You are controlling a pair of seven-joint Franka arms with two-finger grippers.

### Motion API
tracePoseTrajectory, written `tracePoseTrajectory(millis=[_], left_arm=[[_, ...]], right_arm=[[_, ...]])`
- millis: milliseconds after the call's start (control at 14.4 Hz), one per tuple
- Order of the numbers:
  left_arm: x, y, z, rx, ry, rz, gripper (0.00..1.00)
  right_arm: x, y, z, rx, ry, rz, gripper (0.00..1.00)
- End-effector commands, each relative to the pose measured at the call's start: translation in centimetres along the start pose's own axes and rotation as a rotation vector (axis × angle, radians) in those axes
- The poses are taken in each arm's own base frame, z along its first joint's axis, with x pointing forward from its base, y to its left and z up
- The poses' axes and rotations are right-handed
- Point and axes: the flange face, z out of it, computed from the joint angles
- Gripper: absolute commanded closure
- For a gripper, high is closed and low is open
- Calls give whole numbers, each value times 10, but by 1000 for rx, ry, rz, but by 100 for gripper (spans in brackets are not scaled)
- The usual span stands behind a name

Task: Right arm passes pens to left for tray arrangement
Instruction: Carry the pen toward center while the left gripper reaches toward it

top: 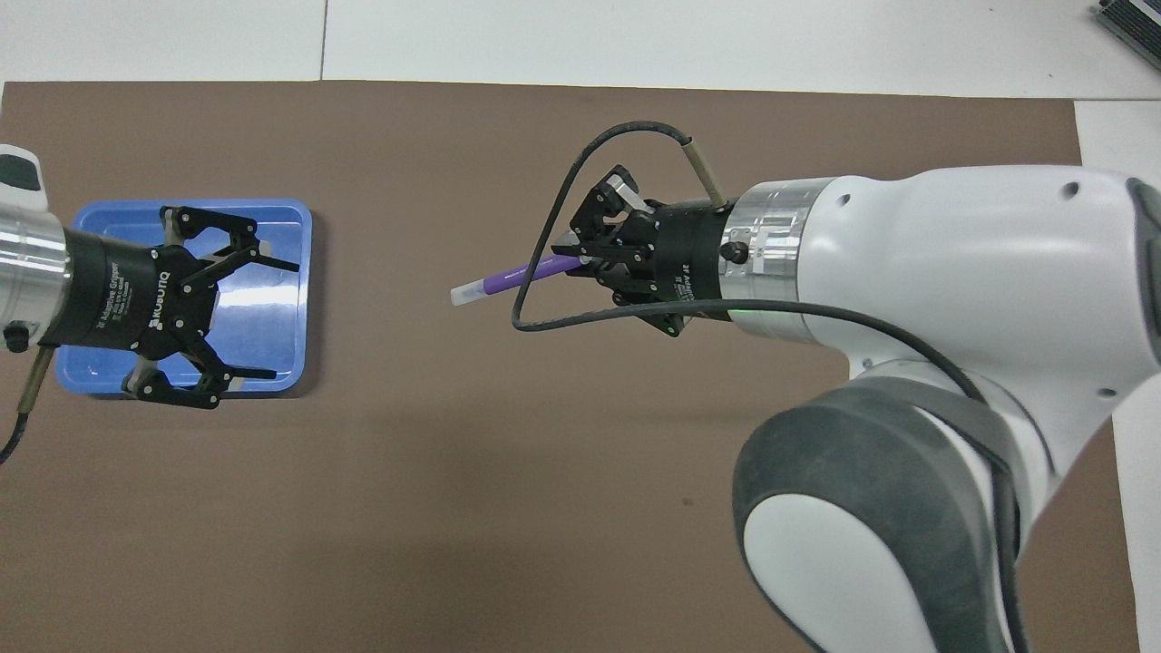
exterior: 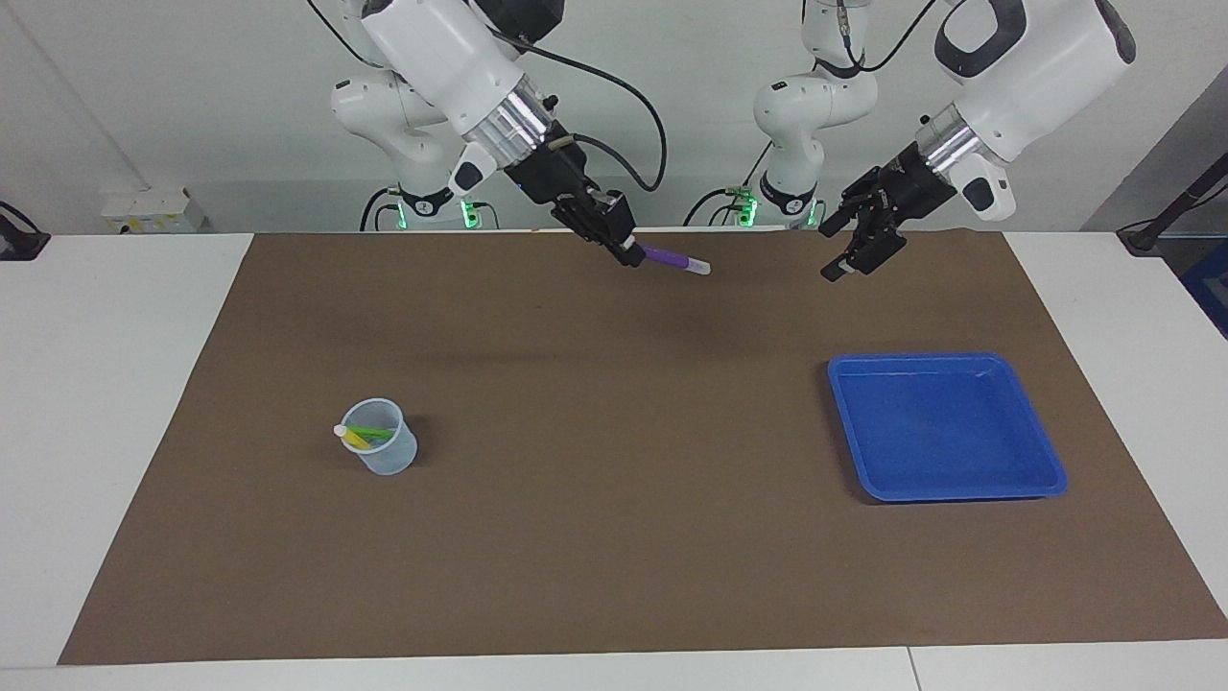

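My right pincer (top: 580, 261) is clamped on the purple pen (top: 517, 277), up over the middle of the brown mat (exterior: 614, 537). The pen's long axis runs toward my left pincer (top: 263, 317), pale end leading. The left pincer hangs with fingers wide apart over the blue tray (exterior: 945, 427), well apart from the pen tip. The tray holds no pens. The green and yellow pens (exterior: 365, 436) sit in the cup (exterior: 384, 451) at the right arm's end of the worktop.

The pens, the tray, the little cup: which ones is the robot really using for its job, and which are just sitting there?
For the job:
- purple pen, shut in the right gripper, up in the air
- green pen and yellow pen, waiting in the cup
- blue tray
- left gripper, open

Just there:
- clear cup
- brown mat
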Motion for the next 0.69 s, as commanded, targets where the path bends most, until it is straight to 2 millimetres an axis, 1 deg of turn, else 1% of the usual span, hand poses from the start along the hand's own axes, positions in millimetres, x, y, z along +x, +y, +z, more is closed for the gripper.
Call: tracePoseTrajectory(millis=[0,69,139,208,277,346,416,623], left_arm=[[-30,-1,12,-50,-17,-123,1],[-31,0,13,-61,-16,-197,1],[-31,0,12,-64,-14,-210,1],[-38,0,16,-60,-18,-209,1],[-51,2,21,-68,-21,-213,1],[-74,6,32,-100,-29,-237,1],[-85,7,39,-127,-33,-249,1],[-85,9,38,-134,-35,-261,1]], right_arm=[[-15,5,15,57,2,31,100],[-24,4,23,80,9,7,100],[-26,4,26,77,7,3,100],[-27,4,28,75,8,-5,100],[-32,4,31,71,2,-20,100],[-33,4,31,71,1,-25,100],[-33,4,31,69,1,-26,100],[-33,5,31,69,1,-26,100]])
